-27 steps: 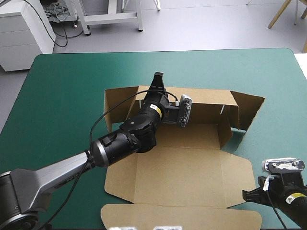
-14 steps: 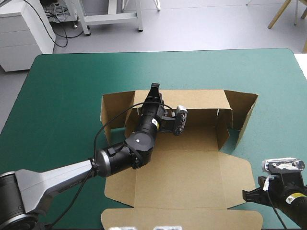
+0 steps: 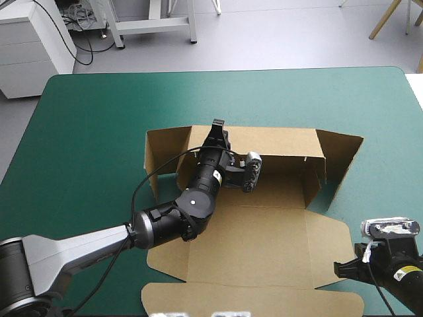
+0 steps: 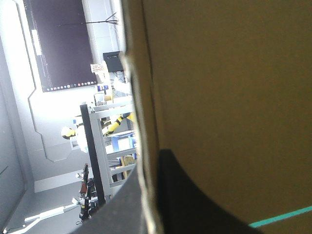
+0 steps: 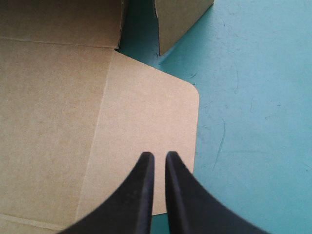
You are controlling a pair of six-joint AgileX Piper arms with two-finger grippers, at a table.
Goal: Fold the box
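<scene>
Centre frame, left fingers (image 3: 217, 127) pinch the box (image 3: 264, 231) by its raised back wall; lower right, right fingers (image 5: 146, 195) are closed, empty, above its flap (image 5: 146, 102).

My table (image 3: 86, 132) wears a teal-green cover with rounded far corners. Beyond its far edge lies a pale grey floor (image 3: 277, 33), evenly lit. At the far left stands a white drawer cabinet (image 3: 30, 49), with black cables (image 3: 80, 33) trailing beside it. Next come the white legs of a frame (image 3: 153, 25), and at the far right, slanting wooden legs (image 3: 388, 18).
</scene>
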